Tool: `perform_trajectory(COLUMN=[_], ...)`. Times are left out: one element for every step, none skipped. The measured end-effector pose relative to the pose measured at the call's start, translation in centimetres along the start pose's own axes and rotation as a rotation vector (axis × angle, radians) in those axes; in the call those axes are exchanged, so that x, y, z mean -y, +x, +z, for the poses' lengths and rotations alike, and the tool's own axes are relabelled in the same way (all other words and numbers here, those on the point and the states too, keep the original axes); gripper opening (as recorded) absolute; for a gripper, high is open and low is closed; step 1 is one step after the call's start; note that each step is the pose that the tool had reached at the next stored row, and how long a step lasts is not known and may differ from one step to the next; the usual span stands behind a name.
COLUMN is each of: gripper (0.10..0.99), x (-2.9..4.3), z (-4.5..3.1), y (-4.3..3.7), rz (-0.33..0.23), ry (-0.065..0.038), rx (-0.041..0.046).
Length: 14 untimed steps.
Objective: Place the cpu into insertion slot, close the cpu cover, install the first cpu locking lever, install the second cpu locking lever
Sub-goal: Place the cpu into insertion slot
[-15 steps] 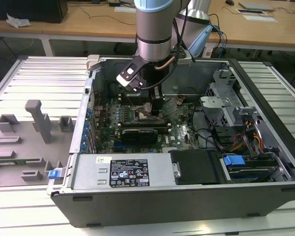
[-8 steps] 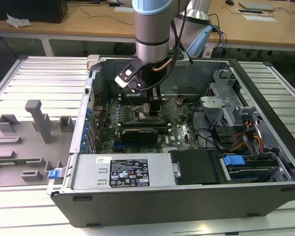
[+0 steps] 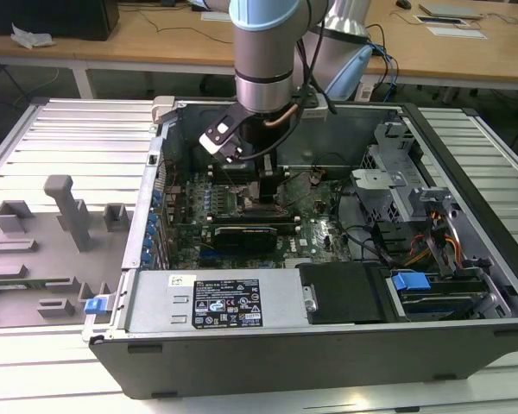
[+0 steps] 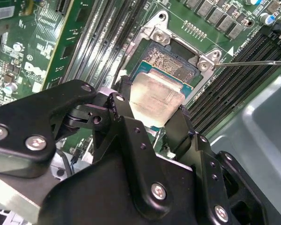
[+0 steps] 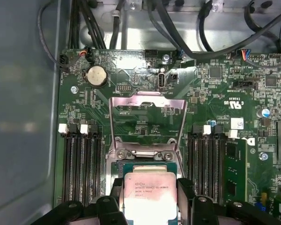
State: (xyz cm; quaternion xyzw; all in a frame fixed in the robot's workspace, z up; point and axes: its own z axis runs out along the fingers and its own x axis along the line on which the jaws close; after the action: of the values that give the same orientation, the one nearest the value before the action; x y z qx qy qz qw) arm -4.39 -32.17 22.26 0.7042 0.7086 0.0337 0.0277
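The hand (image 4: 154, 107) grips the cpu (image 4: 155, 96) by two opposite edges, held flat; the insertion slot (image 4: 172, 61) lies directly beneath, its far strip of contacts uncovered in the second wrist view, so the chip seems just short of square over it; the cpu cover (image 5: 147, 100) stands swung open beyond the slot.

Silver-top cpu (image 4: 155, 99), held flat, just above insertion slot (image 4: 171, 63) w/ pins bare, cpu cover (image 5: 147, 103) swung open
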Motion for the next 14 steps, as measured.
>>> perform_trajectory(gripper=[0.541, 0.541, 0.541, 0.541, 0.541, 0.541, 0.541, 0.541, 0.541, 0.541, 0.541, 0.541, 0.541, 0.541], x=[0.07, 0.15, 0.19, 0.21, 0.22, 0.24, 0.25, 0.30, 0.35, 0.39, 0.41, 0.43, 0.47, 0.50], z=[0.16, 0.32, 0.45, 0.52, 0.60, 0.73, 0.81, 0.97, 1.12, 1.25, 1.34, 1.40, 1.54, 1.67], y=[0.10, 0.15, 0.20, 0.22, 0.24, 0.25, 0.25, 0.26, 0.26, 0.26, 0.26, 0.26, 0.26, 0.26], rz=[0.007, 0.011, 0.014, 0.014, 0.014, 0.014, 0.014, 0.014, 0.014, 0.014, 0.014, 0.014, 0.014, 0.014], ry=[0.000, 0.000, 0.000, 0.000, 0.000, 0.000, 0.000, 0.000, 0.000, 0.000, 0.000, 0.000, 0.000, 0.000], rx=[0.0005, 0.0010, 0.0013, 0.0012, 0.0013, 0.0012, 0.0012, 0.0012, 0.0013, 0.0012, 0.0012, 0.0012, 0.0012, 0.0012])
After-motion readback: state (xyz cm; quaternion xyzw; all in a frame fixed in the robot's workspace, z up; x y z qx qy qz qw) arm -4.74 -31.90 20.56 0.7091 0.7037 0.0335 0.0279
